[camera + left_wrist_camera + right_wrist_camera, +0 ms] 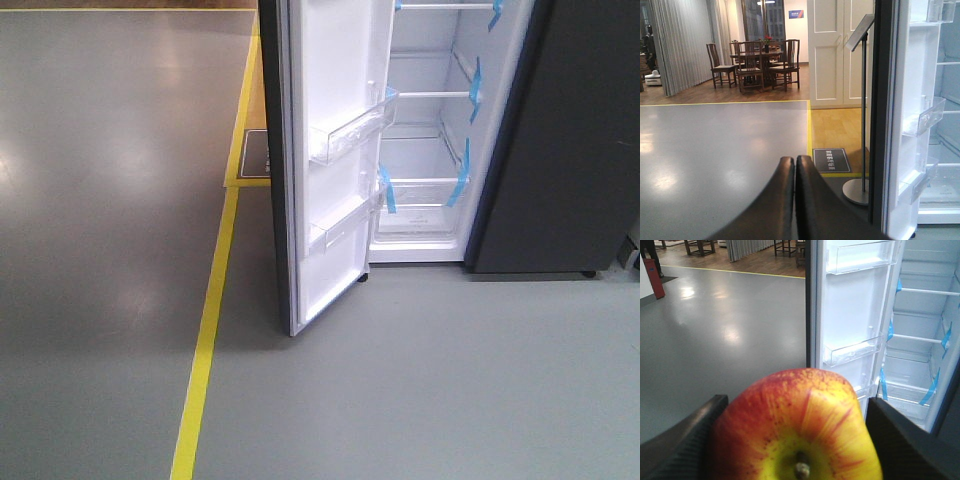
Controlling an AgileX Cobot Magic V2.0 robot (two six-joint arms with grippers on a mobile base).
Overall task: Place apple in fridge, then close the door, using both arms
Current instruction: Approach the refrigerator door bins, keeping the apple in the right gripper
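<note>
Holding: we have the apple (795, 427) clamped between the two fingers of the right gripper (795, 440), stem dimple towards the wrist camera, so it travels securely.
Apple's place: in front of the fridge (560, 150), outside it, not yet on any shelf.
Left gripper (795, 162): fingers pressed together on nothing, in front of the fridge on the door's outer side; we judge it is free for the push that closes the door.
Door (335, 100): swung wide from the fridge, its white inside and clear bins (350, 125) showing, which leaves the way in open.
Glass shelves (425, 182): inside the fridge, with blue tape strips at their edges.
Next: we judge the right arm must carry the apple past the door's edge to a shelf.
</note>
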